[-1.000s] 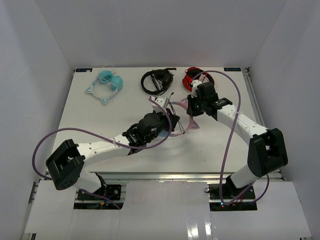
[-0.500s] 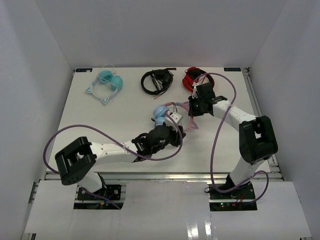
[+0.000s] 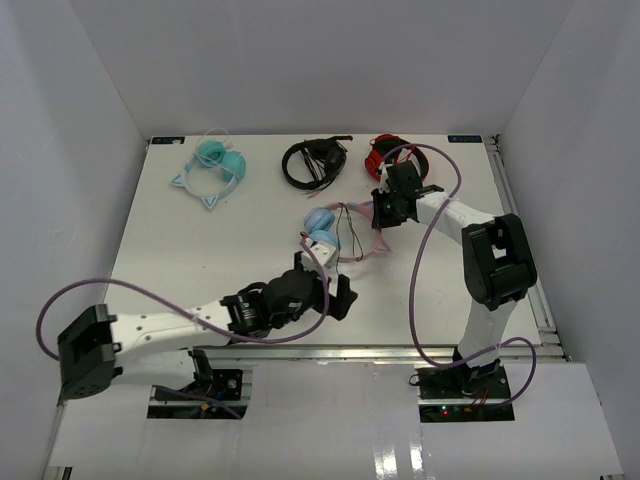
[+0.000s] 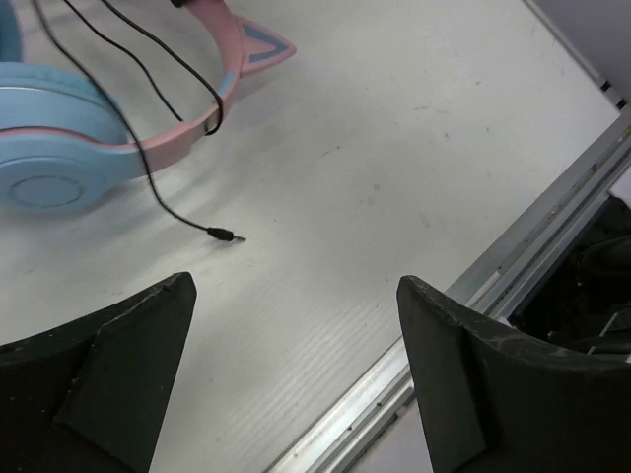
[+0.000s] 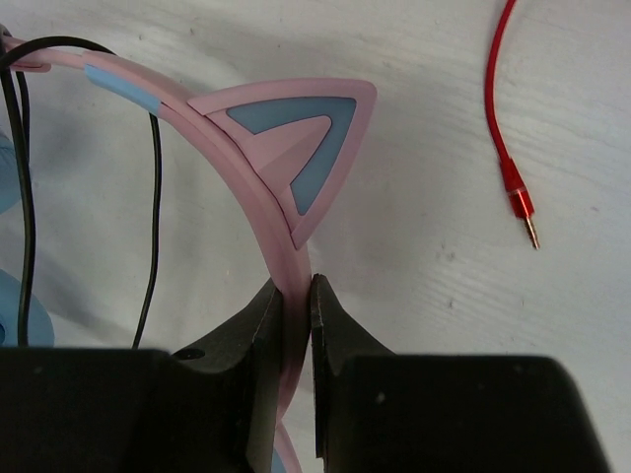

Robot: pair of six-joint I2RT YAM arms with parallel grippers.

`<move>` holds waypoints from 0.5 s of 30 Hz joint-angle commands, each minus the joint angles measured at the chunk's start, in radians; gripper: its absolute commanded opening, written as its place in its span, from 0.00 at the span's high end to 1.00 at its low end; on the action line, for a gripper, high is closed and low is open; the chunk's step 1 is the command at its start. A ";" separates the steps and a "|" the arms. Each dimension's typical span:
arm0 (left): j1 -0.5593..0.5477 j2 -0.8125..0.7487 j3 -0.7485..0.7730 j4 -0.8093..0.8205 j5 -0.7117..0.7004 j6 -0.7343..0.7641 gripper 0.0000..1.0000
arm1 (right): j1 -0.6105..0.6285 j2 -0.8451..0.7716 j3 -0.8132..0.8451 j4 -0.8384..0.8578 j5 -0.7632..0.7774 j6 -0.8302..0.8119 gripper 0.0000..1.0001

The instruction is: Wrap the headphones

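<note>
1. the headphones (image 3: pixel 320 224), pink cat-eared band with light blue cups, lie on the white table (image 3: pixel 200 250) about mid-table, a little toward the right arm's side, between the two grippers.
2. the right gripper (image 3: pixel 381 218) is narrow: its black fingers (image 5: pixel 258 325) are pinched on the pink headband (image 5: pixel 246 177), just below a pink-and-blue cat ear (image 5: pixel 296 138).
3. the left gripper (image 4: pixel 296 291) is wide, with nothing between its fingers. it is over bare table close to the near edge, and the metal edge rail (image 4: pixel 532 246) shows at the right of its wrist view.
4. in the left wrist view one round light blue ear cup (image 4: pixel 49 158) lies flat on the table. the headband curves away from it toward a second cat ear (image 4: pixel 261 44).
5. the thin black cable (image 4: pixel 148 168) is loose. strands of it cross the headband, and its free end trails onto the table.
6. the cable's plug (image 4: pixel 229 236) rests on the table just ahead of the left gripper's open jaws, touching neither finger.
7. along the far side of the table sit teal cat-eared headphones (image 3: pixel 212 165), black headphones (image 3: pixel 312 162) and red headphones (image 3: pixel 385 152). the red pair is just behind the right gripper.
8. a red cable end (image 5: pixel 520 205) with a metal tip lies on the table near the gripped cat ear, apart from it.
</note>
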 commanded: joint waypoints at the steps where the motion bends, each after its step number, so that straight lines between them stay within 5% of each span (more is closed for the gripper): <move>1: 0.002 -0.340 -0.026 -0.358 -0.148 -0.043 0.02 | 0.009 0.075 0.103 0.048 -0.060 0.007 0.92; 4: 0.007 -0.462 -0.047 -0.464 -0.187 -0.038 0.02 | 0.025 0.096 0.121 0.049 -0.052 -0.001 0.90; 9: 0.008 -0.681 -0.100 -0.590 -0.294 -0.047 0.02 | 0.044 0.098 0.105 0.052 -0.042 -0.029 0.49; 15: 0.008 -0.778 -0.109 -0.567 -0.298 -0.004 0.02 | 0.008 -0.099 0.014 0.054 0.042 -0.102 0.19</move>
